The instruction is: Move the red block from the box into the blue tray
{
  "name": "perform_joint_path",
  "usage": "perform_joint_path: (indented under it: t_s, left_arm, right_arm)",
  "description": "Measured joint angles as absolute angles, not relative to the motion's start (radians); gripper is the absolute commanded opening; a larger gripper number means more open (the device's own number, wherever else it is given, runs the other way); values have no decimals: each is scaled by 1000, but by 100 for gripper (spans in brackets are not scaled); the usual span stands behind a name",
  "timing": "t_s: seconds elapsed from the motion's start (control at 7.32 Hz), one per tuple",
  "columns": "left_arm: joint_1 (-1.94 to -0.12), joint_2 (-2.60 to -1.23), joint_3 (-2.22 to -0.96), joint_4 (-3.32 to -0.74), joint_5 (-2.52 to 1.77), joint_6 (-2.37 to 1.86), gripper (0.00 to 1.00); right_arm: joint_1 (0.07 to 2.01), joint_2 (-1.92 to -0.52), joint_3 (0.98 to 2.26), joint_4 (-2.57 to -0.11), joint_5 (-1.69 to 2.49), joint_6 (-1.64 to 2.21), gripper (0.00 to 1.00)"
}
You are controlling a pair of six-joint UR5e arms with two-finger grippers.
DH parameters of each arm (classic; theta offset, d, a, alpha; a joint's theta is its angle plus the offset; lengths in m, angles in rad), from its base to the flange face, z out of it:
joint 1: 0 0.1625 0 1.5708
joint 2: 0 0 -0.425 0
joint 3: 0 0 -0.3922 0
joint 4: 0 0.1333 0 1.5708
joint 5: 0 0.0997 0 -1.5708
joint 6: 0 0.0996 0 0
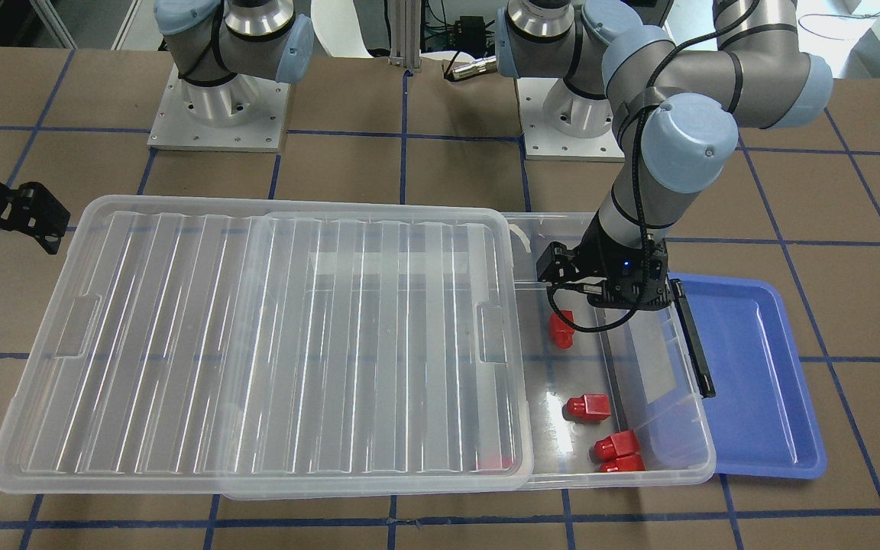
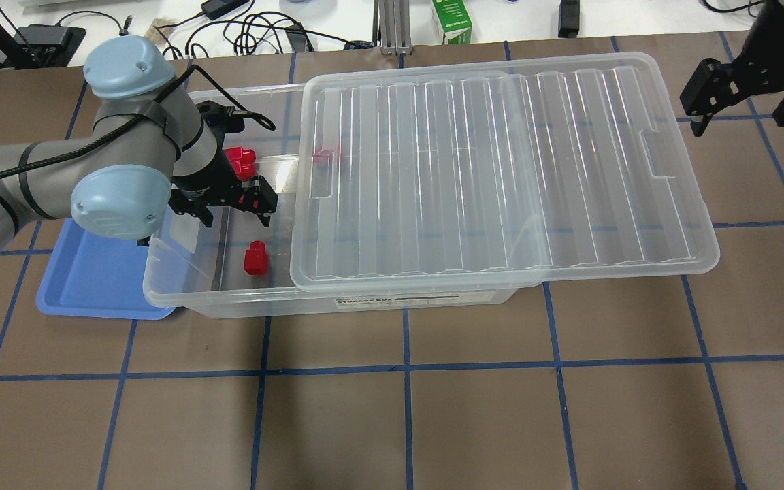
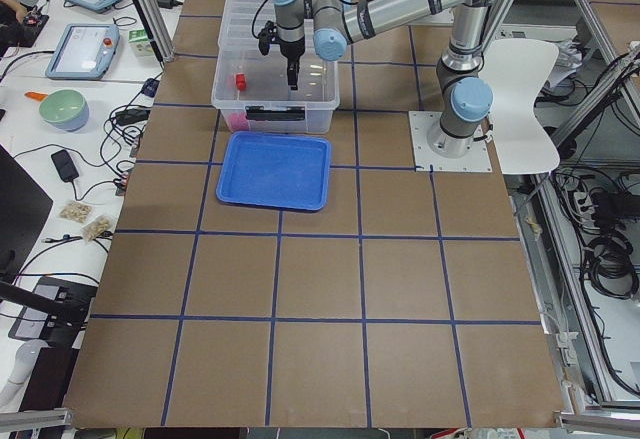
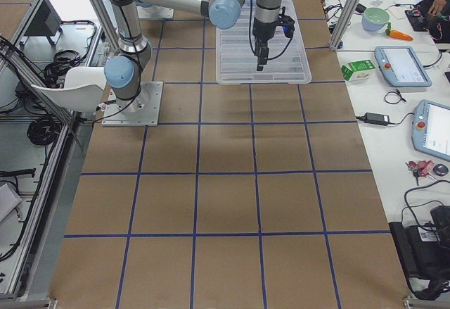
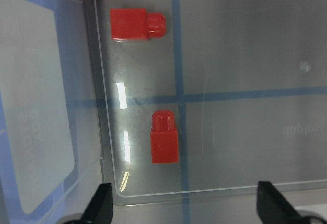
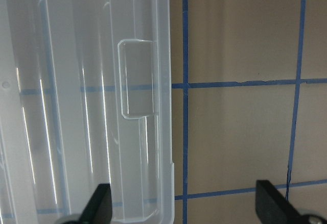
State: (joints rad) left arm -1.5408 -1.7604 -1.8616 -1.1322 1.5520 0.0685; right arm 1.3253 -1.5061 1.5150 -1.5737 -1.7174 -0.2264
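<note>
The clear box (image 2: 365,300) has its ribbed lid (image 2: 501,170) slid aside, which leaves its left end uncovered. Several red blocks lie there: one (image 1: 561,330) near the left gripper, one (image 1: 587,407) mid-floor, two (image 1: 617,443) in the corner, one (image 1: 497,461) under the lid. My left gripper (image 2: 232,204) hangs open and empty over this end. In its wrist view a red block (image 5: 165,137) lies just ahead of the gripper (image 5: 184,206), with another red block (image 5: 138,24) farther off. The blue tray (image 1: 761,374) lies empty beside the box. My right gripper (image 2: 742,102) is open and empty beyond the lid's far end.
The lid overhangs the box on the right arm's side, its edge (image 6: 163,106) below the right gripper (image 6: 184,206). A black latch bar (image 1: 696,340) runs along the box's short side next to the tray. Brown table with blue tape lines surrounds them.
</note>
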Motion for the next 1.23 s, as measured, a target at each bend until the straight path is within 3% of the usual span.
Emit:
perform_joint_path:
  t_s: [1.23]
  left_arm:
    - [-1535, -1880, -1942, -991, 1553, 53, 100]
  right_arm:
    - [1322, -1496, 1532, -1572, -1660, -221, 100]
